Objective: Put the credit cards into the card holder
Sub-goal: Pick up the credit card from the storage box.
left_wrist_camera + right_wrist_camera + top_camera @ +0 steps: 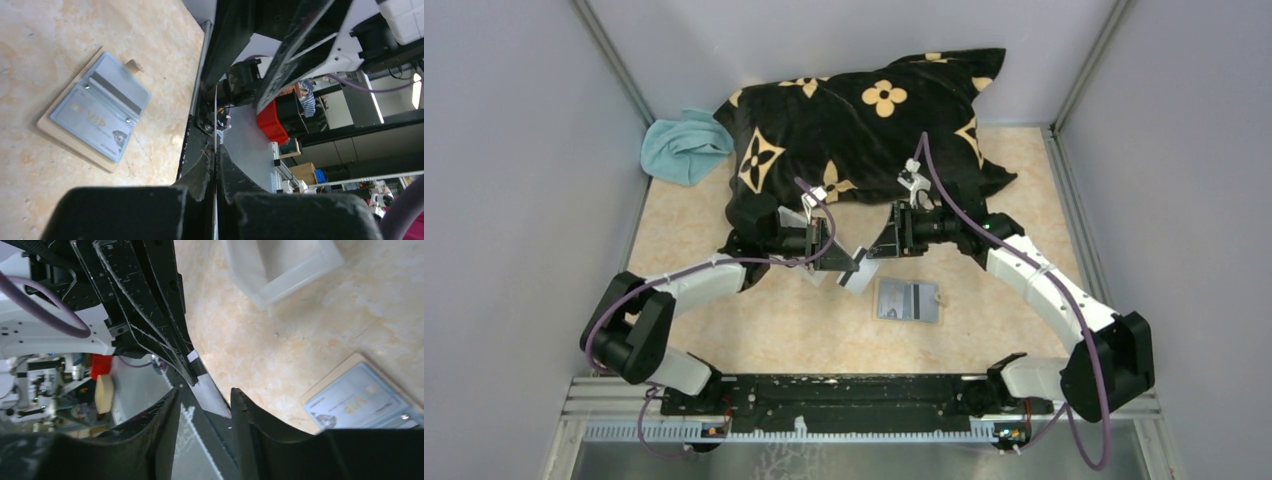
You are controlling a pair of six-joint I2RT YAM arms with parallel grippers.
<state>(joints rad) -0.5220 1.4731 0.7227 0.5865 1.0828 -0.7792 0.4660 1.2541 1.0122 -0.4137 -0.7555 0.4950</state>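
Here, the left gripper is clamped on a thin pale plastic card; the right gripper gapes apart around its end.

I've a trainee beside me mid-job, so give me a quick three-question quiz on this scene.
1. True or false: the card holder lies open, with a blue card in it.
2. Which gripper is shut on the loose card? A left, B right, C neither.
3. Fill in: the black, flower-patterned thing at the back is a ____.
Key: 1 true; 2 A, the left gripper; 3 pillow.
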